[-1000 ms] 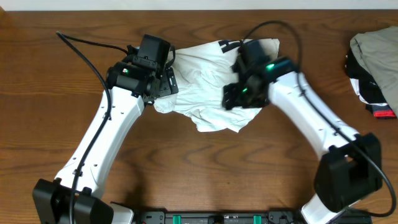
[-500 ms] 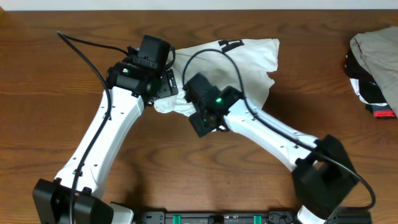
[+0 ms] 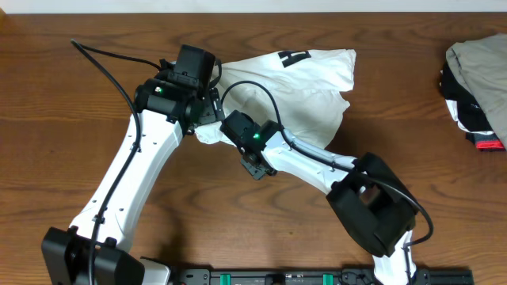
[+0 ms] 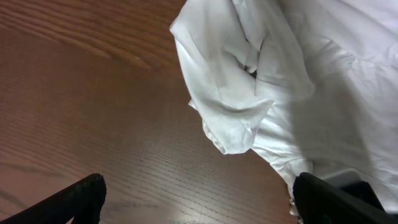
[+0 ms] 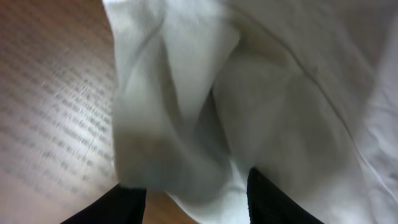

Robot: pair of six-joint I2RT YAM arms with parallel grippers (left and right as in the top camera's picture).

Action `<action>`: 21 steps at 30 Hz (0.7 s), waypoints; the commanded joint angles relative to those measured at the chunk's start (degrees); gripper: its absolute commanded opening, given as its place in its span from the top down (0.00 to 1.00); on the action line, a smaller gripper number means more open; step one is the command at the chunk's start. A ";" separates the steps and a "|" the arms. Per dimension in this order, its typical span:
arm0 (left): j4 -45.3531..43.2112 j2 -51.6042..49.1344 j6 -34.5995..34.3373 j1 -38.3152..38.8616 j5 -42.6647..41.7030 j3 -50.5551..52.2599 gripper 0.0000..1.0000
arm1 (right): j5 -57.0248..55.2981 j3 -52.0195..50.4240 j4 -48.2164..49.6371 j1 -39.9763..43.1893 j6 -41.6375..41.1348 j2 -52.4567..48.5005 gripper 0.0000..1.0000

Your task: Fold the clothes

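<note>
The crumpled white cotton T-shirt [image 3: 305, 83] lay far-centre on the brown wooden surface [image 3: 63, 119], long axis left-right; the left gripper [image 4: 199, 200] gaped beside its left edge; the right gripper [image 5: 186, 202], nearer, straddled a fold, jaws' pinch unclear.

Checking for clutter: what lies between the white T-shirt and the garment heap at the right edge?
Bare wooden table, as the overhead view shows; the T-shirt and the heap lie well apart.
</note>
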State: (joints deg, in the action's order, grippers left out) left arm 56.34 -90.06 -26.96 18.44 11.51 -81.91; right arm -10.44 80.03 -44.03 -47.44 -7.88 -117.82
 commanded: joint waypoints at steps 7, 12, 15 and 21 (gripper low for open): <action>0.17 -0.28 0.37 0.22 -0.35 0.48 0.02 | 1.62 0.04 2.71 -1.84 1.11 -0.33 0.48; 0.17 -0.28 0.37 0.22 -0.35 0.50 0.02 | 1.73 0.07 2.71 -2.64 1.07 -0.33 0.46; 0.17 -0.28 0.37 0.22 -0.35 0.48 0.02 | 2.12 0.07 2.73 -2.62 1.09 -0.33 0.48; 0.17 -0.28 0.37 0.22 -0.37 0.50 0.02 | 2.12 0.07 2.71 -2.40 0.17 -0.39 0.69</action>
State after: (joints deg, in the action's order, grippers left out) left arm 56.12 -90.04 -26.98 18.37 11.79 -81.91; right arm -8.49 80.01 -41.71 -49.36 -7.16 -118.06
